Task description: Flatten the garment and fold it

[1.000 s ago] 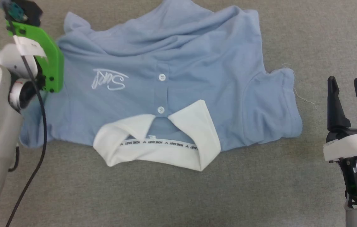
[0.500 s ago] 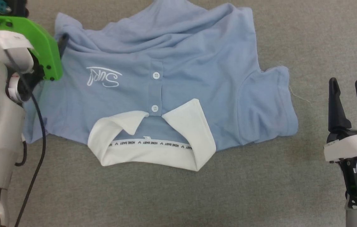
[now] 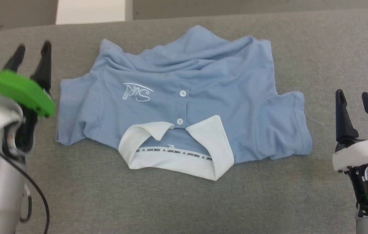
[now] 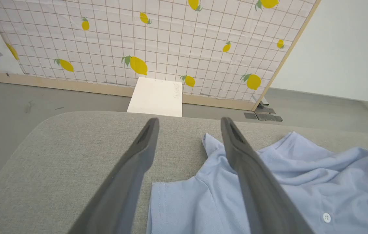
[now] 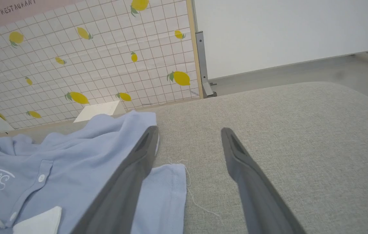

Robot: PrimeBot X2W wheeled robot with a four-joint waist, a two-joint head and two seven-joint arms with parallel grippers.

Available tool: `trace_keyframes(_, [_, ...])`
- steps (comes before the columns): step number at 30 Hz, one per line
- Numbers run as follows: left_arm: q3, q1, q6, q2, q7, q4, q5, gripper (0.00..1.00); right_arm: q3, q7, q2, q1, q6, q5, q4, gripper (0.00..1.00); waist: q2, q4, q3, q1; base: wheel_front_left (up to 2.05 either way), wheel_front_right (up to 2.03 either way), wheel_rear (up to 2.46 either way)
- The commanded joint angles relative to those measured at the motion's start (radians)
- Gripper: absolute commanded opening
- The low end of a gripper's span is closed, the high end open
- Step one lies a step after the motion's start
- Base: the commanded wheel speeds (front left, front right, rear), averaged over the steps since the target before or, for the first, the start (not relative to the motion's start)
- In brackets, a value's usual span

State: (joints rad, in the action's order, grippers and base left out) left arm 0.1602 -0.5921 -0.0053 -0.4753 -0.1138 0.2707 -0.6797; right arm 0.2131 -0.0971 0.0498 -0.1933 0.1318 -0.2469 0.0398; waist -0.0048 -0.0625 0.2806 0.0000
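Observation:
The light blue polo shirt (image 3: 203, 107) lies front up on the grey table (image 3: 171, 208), white collar (image 3: 174, 156) toward me, its far part bunched in folds. The same shirt (image 4: 287, 185) sits right of my left fingers, and the shirt (image 5: 60, 169) sits left of my right fingers. My left gripper (image 3: 31, 49) hovers open just off the shirt's left sleeve, holding nothing; the left gripper (image 4: 188, 121) shows its gap over bare table. Beside the shirt's right sleeve my right gripper (image 3: 352, 93) stands open and empty, and the right gripper (image 5: 188, 130) points over bare table.
The table's rounded far left corner and far edge (image 3: 203, 14) are close behind the shirt. A white box (image 4: 156, 97) stands on the floor beyond it, before a lemon-patterned partition (image 4: 158, 42). Bare grey surface lies in front of the collar.
The head camera has tilted, bringing the table's far edge into view. My left gripper has pulled back off the shirt's left side to the table beside the sleeve, which now lies spread out. Right gripper unmoved.

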Motion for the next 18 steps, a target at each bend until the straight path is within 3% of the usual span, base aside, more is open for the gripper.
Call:
trace_keyframes(1, [-0.002, 0.047, 0.013, -0.008, 0.006, -0.023, -0.007, 1.0, 0.003, -0.005, 0.0, 0.012, -0.001, 0.003, 0.001, 1.0, 0.0048, 0.032, -0.04, 0.0, 0.0, 0.0, 0.0])
trace_keyframes(6, [0.021, 0.133, 0.054, -0.017, -0.098, -0.071, -0.023, 1.0, 0.009, -0.011, 0.0, 0.026, -0.001, -0.001, 0.007, 1.0, 0.0048, 0.03, -0.05, 0.0, 0.0, 0.0, 0.0])
trace_keyframes(14, [0.167, 0.108, 0.103, -0.095, -0.609, -0.067, -0.06, 1.0, 0.016, -0.014, 0.0, 0.036, -0.001, -0.007, 0.021, 1.0, 0.0048, 0.017, -0.025, 0.0, 0.0, 0.0, 0.0])
trace_keyframes(18, [0.214, 0.059, 0.101, -0.128, -0.738, -0.051, -0.045, 1.0, 0.012, -0.013, 0.0, 0.026, -0.001, -0.008, 0.033, 1.0, 0.0048, 0.0, 0.002, 0.0, 0.0, 0.0, 0.0])
